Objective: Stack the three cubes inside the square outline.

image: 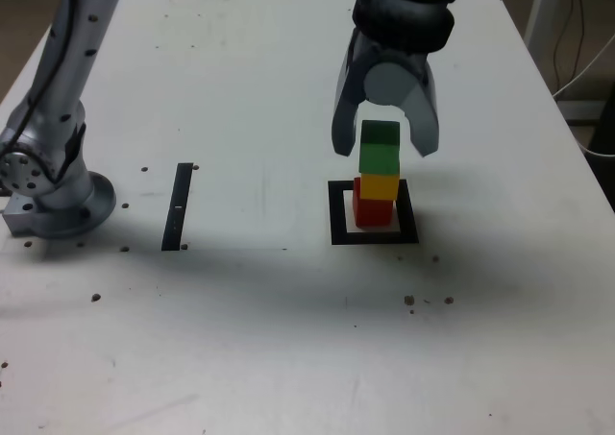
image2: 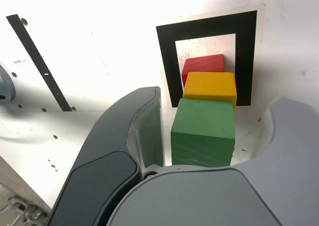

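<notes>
Cubes are found stacked inside the square outline (image: 374, 238) on the table (image: 269, 301): red cube (image: 373, 211) at the base, yellow cube (image: 379, 185) on it, green cube (image: 380, 147) on top. The tool (image: 385, 142) is held spread, its jaws flanking the green cube on either side without contact.

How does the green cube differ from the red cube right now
The small matte green cube sits at the top of the stack, while the small matte red cube sits at the bottom, on the white centre of the thick black square outline. The green cube stands between the open tool's jaws with gaps on both sides; the red cube is well below them. The green cube rests on the yellow cube; the red cube carries it. Both look equal in size.
</notes>
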`<action>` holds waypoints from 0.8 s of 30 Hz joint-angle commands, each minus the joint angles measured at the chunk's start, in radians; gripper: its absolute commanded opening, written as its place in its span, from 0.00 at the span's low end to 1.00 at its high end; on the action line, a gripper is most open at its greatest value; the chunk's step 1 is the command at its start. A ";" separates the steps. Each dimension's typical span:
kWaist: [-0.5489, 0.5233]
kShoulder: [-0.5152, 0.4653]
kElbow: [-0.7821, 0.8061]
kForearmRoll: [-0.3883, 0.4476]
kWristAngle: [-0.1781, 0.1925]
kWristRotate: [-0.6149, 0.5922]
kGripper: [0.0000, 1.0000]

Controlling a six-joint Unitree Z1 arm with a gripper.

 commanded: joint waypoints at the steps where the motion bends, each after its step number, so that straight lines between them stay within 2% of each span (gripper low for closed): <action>1: -0.001 -0.034 -0.005 0.008 0.010 -0.002 0.99; 8: -0.001 -0.099 -0.021 0.017 0.031 -0.002 1.00; 19: -0.007 -0.130 -0.015 0.019 0.030 -0.008 1.00; 24: -0.007 -0.168 0.035 0.017 0.031 -0.022 1.00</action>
